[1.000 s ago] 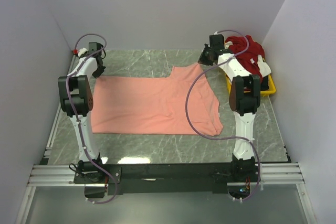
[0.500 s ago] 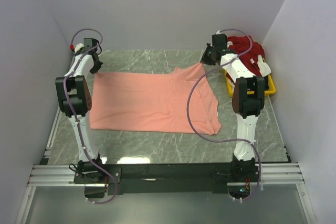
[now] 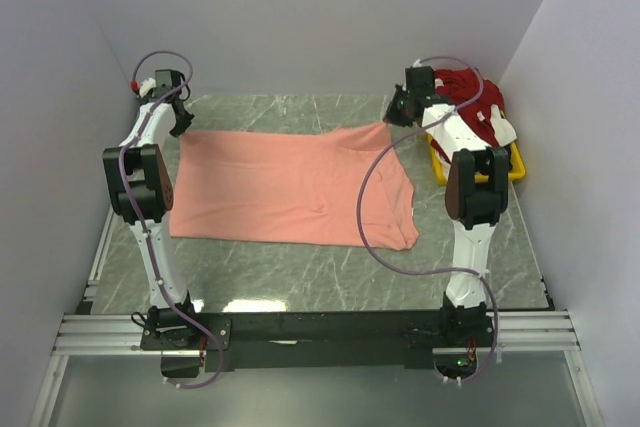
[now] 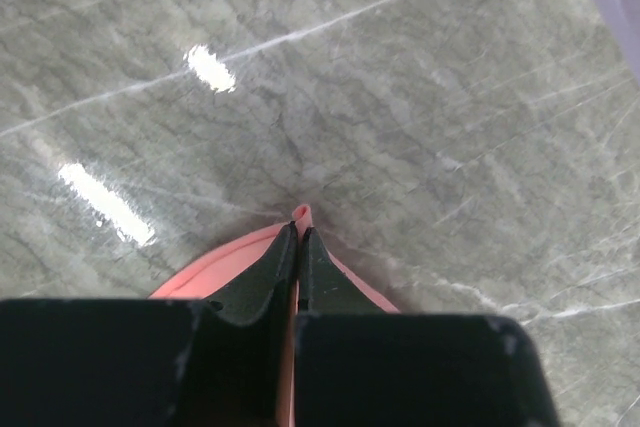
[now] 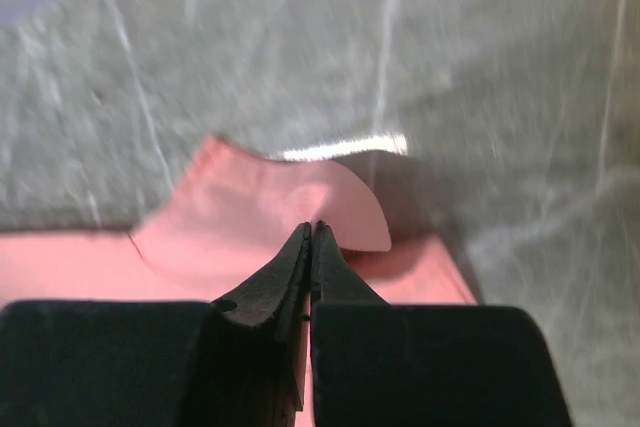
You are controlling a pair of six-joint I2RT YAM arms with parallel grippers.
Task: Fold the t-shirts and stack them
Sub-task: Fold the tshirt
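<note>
As the left tool (image 4: 299, 232) has drawn farther back, each tool pinched shut on a far corner, the salmon-pink t-shirt (image 3: 290, 187) has slid up the surface (image 3: 300, 267) and lies flatter. Spreading looks nearly done, though the right wrist view is blurred.

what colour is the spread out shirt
Plain salmon-pink: the t-shirt shows best in the top external view.

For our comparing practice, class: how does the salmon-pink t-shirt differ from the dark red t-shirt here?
The pink t-shirt lies spread on the table; the dark red t-shirt is heaped on the yellow tray. The pink is plain; the red shows white parts. The left gripper and right gripper pinch the pink; neither holds the red. Both are soft cloth.
</note>
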